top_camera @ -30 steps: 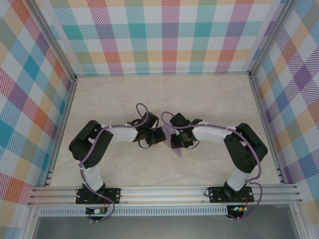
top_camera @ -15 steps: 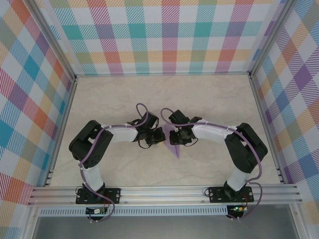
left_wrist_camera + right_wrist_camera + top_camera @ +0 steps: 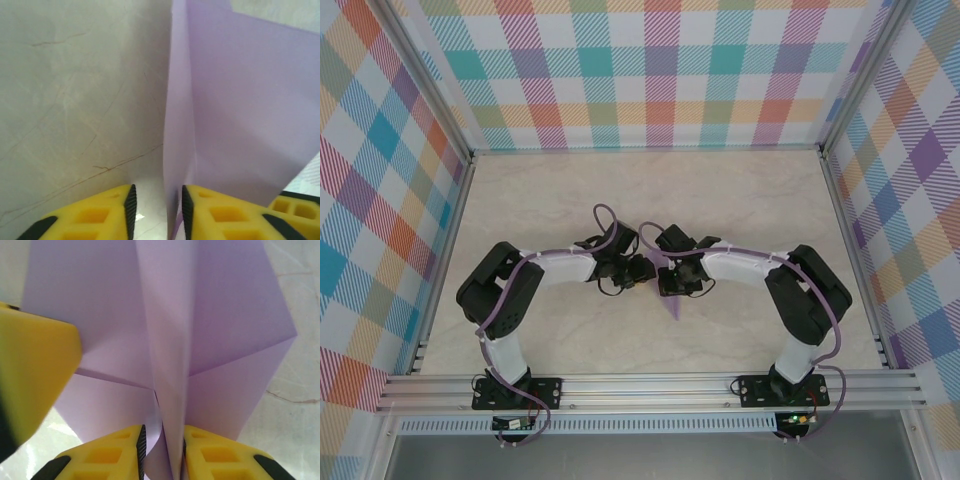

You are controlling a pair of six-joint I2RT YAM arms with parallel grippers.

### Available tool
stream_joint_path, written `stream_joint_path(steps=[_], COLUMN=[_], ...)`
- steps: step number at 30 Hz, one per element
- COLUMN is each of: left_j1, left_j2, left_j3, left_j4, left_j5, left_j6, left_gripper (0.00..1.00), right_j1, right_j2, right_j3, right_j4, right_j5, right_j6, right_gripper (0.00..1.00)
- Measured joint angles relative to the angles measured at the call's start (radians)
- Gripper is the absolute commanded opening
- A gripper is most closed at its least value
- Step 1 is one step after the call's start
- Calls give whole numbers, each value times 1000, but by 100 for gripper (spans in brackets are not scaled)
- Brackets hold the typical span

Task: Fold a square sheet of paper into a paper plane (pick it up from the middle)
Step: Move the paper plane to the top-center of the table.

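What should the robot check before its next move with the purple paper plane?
1. Centre fold of the pale lavender folded paper plane sits between the fingers of the right gripper: ok.
2. Right grip firm: cannot tell, pad contact is hidden.
3. Jaws of the left gripper open: ok, a gap shows.
4. Left fingers clear of the paper: not ok, an edge stands in that gap.
5. Nose point unbent: cannot tell, too small from above.
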Motion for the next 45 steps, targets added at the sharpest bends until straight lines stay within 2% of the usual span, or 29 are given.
stream_joint_path(steps=[6, 8, 10, 14, 17, 26, 35, 45], left_j1=[42, 65, 82, 111, 131, 159, 161, 161], left_j2=[-91, -134, -178, -259, -301, -338, -359, -359], left_j3=[7, 7, 7, 6, -5, -75, -95, -95], left_j4=[-76, -111, -156, -240, -276, -339, -364, -364], left_j5=[-51, -86, -128, -215, -260, -323, -333, -333], left_j6=[10, 10, 12, 15, 23, 18, 19, 19], left_gripper=[53, 64, 73, 84, 99, 100, 100, 100], right_j1=[1, 1, 1, 1, 1, -73, -169, -178], right_j2=[2, 2, 2, 6, 24, 216, 430, 508], right_j3=[0, 3, 14, 62, 119, 379, 656, 742], right_j4=[-24, -35, -51, -90, -114, -152, -195, -237], right_j5=[28, 42, 63, 118, 156, 184, 184, 184], right_j6=[1, 5, 12, 30, 31, 8, -64, -87], right_gripper=[13, 10, 9, 9, 8, 10, 16, 22])
